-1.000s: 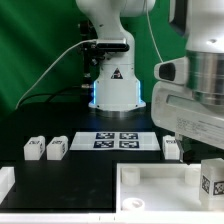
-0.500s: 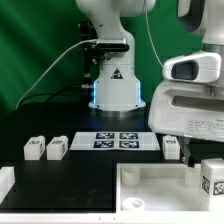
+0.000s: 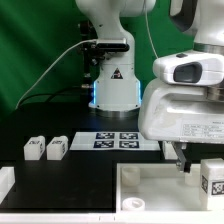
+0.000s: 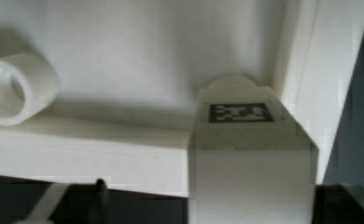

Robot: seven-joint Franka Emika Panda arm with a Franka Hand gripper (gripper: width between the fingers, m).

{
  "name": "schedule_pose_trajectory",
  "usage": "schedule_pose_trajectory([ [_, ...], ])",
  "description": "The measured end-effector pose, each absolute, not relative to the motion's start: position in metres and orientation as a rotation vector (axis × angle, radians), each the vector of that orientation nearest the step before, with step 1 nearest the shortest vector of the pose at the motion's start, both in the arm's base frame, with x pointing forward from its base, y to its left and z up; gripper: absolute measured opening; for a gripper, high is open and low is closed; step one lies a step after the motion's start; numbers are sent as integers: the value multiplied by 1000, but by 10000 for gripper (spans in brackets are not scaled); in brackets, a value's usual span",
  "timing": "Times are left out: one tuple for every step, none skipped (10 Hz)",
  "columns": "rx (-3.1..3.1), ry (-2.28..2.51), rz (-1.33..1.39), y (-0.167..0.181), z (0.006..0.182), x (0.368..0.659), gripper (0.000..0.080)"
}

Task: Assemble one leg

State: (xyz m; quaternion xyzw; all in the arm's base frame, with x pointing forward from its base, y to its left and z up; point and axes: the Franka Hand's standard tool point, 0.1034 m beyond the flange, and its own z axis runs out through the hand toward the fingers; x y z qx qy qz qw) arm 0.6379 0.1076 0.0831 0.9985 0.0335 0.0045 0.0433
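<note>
since the earlier frame the gripper has turned nearly in place, its housing now hiding the leg that stood beside the marker board (image 3: 118, 139). nearest, a leg (image 3: 212, 180) stands on the tabletop (image 3: 150, 190) and fills the wrist view, seemingly pinched by the gripper (image 3: 180, 158), though i cannot tell. nothing looks joined yet; two more legs (image 3: 45, 148) wait on the table (image 3: 70, 180), so seating is still ahead.
</note>
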Motion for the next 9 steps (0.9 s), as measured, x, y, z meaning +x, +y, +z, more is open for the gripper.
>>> schedule_pose_trajectory([
  [3058,-32,19,108,83,638,389],
  [3050,-233,26,108,83,638,295],
  [3037,-369,31,107,83,638,295],
  [3014,-525,33,107,82,637,295],
  [2987,-654,35,106,82,637,295],
  [2960,-767,38,103,82,637,295],
  [2917,-895,27,103,83,636,295],
  [2865,-1018,21,102,85,636,295],
  [2843,-1054,20,97,85,635,301],
])
